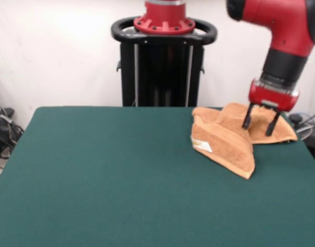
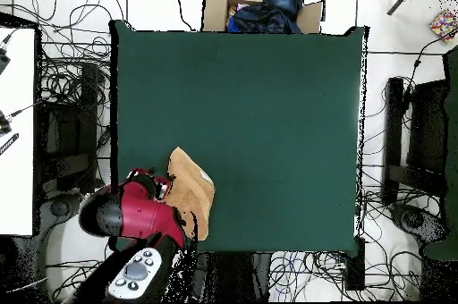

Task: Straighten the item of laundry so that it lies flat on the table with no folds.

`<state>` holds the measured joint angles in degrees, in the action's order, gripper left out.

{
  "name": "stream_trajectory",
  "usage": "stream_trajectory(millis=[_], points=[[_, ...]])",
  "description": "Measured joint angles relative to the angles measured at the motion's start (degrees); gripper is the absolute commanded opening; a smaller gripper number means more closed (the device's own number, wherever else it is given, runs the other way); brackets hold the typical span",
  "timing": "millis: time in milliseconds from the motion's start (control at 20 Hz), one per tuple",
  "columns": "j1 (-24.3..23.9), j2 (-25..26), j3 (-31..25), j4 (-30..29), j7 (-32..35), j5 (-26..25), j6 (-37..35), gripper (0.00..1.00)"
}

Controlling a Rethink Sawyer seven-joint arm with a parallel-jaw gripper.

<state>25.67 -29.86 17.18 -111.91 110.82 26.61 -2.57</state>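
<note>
The orange-tan towel (image 1: 224, 139) lies crumpled and folded over itself at the table's far right corner in the front view, its white tag (image 1: 202, 146) showing on the left fold. In the overhead view the towel (image 2: 190, 191) sits near the lower left corner of the dark green table (image 2: 268, 122). My gripper (image 1: 260, 122) hangs slightly tilted over the towel's right part. Its two black fingers (image 1: 246, 119) are apart, with their tips above the cloth. In the overhead view the red arm (image 2: 134, 213) covers the gripper and part of the towel.
The black pedestal (image 1: 163, 62) stands behind the table's far edge. The towel's right end lies close to the table edge (image 1: 296, 141). A cardboard box with dark clothes (image 2: 262, 10) sits beyond the opposite side. Cables cover the floor around the table (image 2: 63, 95).
</note>
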Motion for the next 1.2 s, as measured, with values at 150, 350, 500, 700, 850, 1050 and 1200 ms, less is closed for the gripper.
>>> stream_trajectory(millis=[150,350,500,700,850,1050,1200], points=[[-1.2,2.4,0.1,0.6,0.0,0.0,-0.1,1.0],[-1.6,4.7,0.4,1.1,0.0,0.0,0.0,1.0],[-2.0,6.4,0.4,1.4,0.0,-0.1,0.0,1.0],[-5.5,7.7,-1.6,1.9,0.0,-2.3,0.0,1.0],[-9.5,8.4,-4.6,2.2,0.0,-4.4,0.0,1.0],[-18.6,6.7,-11.5,2.2,0.0,-10.3,-0.9,0.0],[-22.4,6.2,-14.4,2.0,0.0,-13.5,-1.1,0.0]])
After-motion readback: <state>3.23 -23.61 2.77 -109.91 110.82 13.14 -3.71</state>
